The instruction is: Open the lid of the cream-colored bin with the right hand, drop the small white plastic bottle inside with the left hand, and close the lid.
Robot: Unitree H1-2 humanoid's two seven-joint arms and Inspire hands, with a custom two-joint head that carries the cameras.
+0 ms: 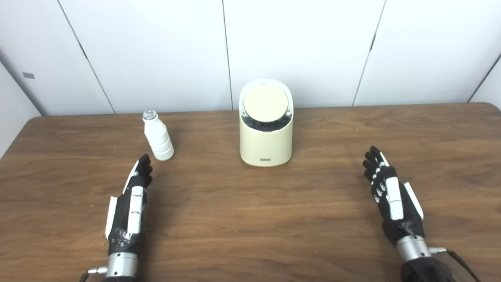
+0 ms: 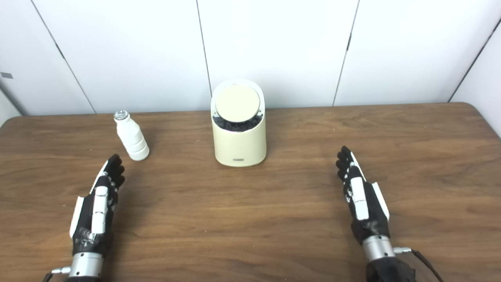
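Right hand (image 1: 393, 199): empty, fingers extended, right of cream-colored cylindrical plastic bin (image 1: 266, 143), staged for round lid (image 1: 265, 103). Left hand (image 1: 131, 207): empty, extended, nearest small white ribbed plastic bottle (image 1: 158, 137), upright left of bin.

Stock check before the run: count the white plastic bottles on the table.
1. The small white bottle stands upright left of the cream bin, just beyond the left hand. The bin's inside is hidden.
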